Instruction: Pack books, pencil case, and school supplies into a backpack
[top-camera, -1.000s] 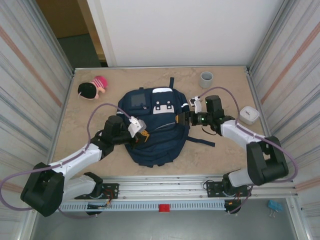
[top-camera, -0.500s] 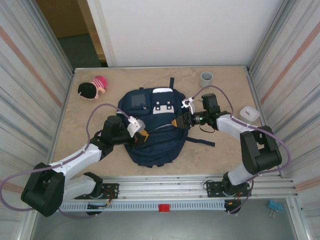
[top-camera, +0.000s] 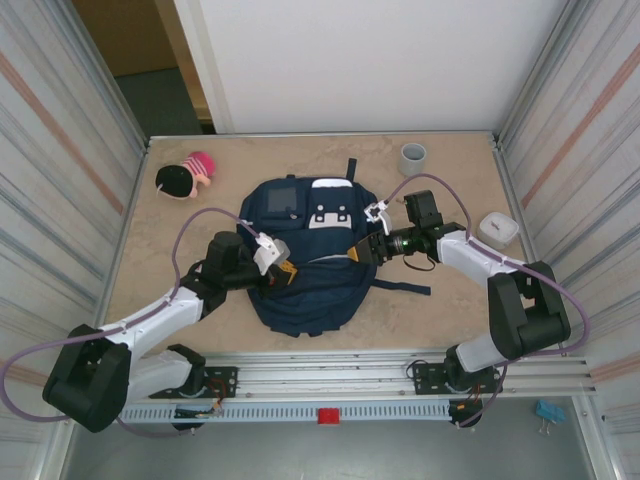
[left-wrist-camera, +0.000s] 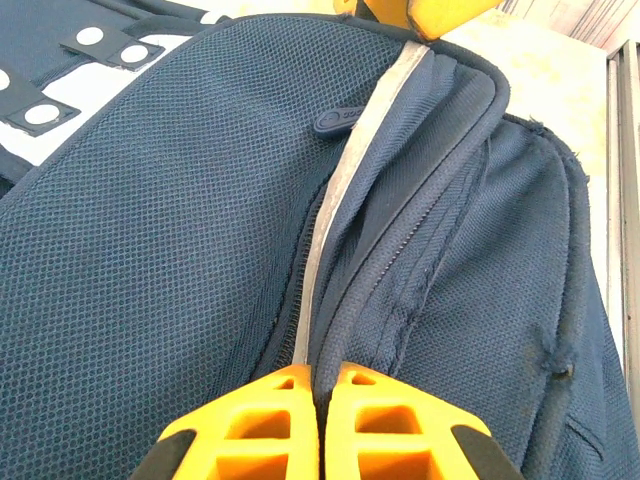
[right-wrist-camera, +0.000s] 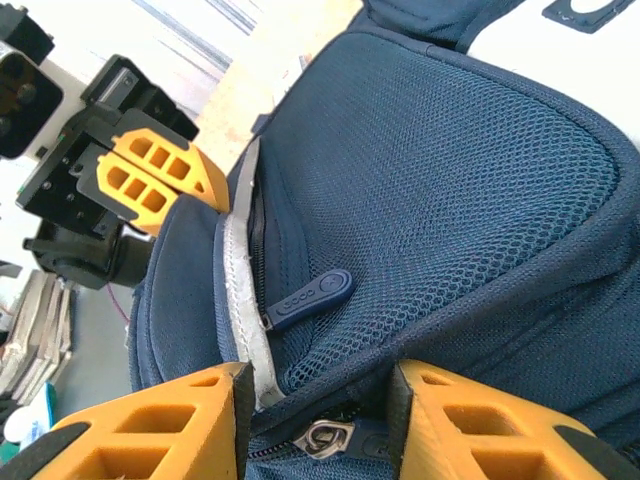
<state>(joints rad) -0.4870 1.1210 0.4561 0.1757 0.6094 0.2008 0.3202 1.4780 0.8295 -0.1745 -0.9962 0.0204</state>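
At table centre the backpack (top-camera: 305, 255) lies flat, and its zip looks closed. Right gripper (top-camera: 358, 250) has come in from 3 o'clock onto the backpack's edge. Its fingers are apart but narrowing, straddling the zip slider (right-wrist-camera: 325, 437). Left gripper (top-camera: 283, 272) sits at the backpack's 9 o'clock, fingers together, clamped on seam fabric. Reading: unzipping is about to start, nothing packed yet. Grey cup (top-camera: 413, 157) at 1 o'clock, white box (top-camera: 497, 229) at 3, plush toy (top-camera: 185, 176) at 10, all well apart. The closed zip blocks packing.
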